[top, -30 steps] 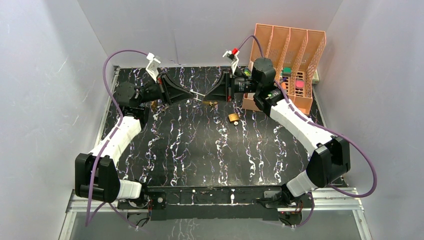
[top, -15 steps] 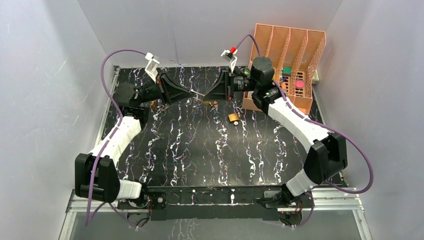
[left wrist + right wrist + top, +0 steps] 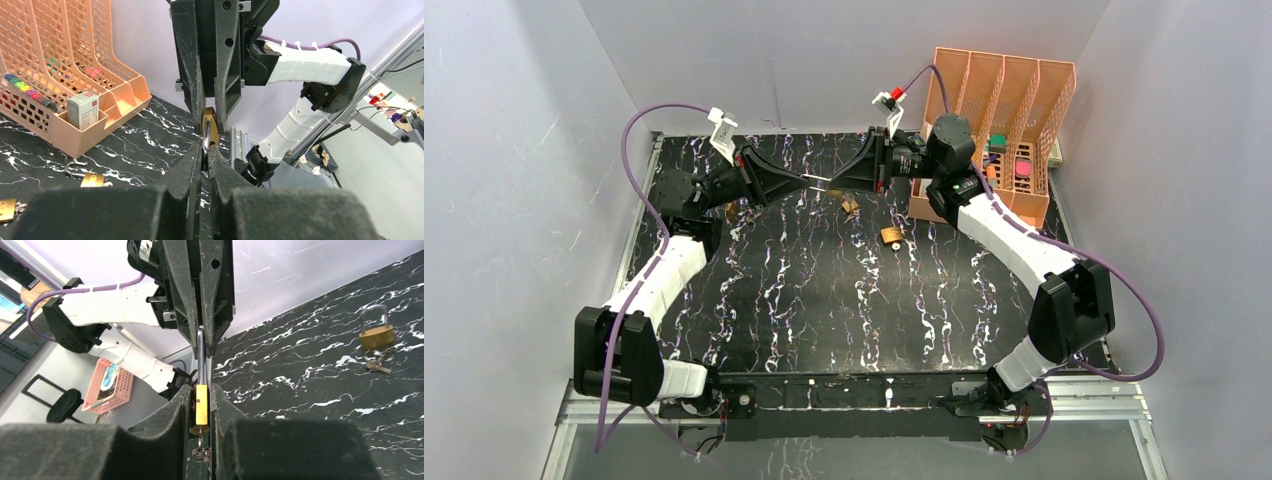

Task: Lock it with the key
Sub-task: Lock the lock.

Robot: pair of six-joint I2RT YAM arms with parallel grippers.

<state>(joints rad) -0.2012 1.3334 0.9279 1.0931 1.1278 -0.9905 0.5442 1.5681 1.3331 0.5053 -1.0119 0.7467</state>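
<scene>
Two arms, left arm (image 3: 664, 270) and right arm (image 3: 1009, 235), raised over black marbled table (image 3: 804, 310), stretched toward each other and meeting tip to tip above its far half. Peach file organiser (image 3: 1004, 110) standing at far right corner, just beside right arm's wrist, small box (image 3: 82, 111) upright in one bin.

Left gripper (image 3: 204, 150) pinched narrow on steel shackle of padlock (image 3: 201, 407), only the bar's thickness between its fingers. Right gripper (image 3: 200, 390) clamped on brass body of same padlock, one finger against each flat face. Padlock held in the air between both grippers, clear of the table, shackle end toward left arm, body end toward right arm.

From left wrist camera: shackle running straight out from own fingertips into brass body, right fingers closing on it beyond. From right wrist camera: the reverse, body nearest, shackle disappearing between left fingers.

Farther spare padlock (image 3: 851, 205) lying on table almost under the meeting point; nearer spare padlock (image 3: 890, 236) close by, toward the bases. Key (image 3: 200, 454) dangling at body's end away from shackle, between roots of right fingers; seated in keyhole or merely hanging, impossible to tell.
</scene>
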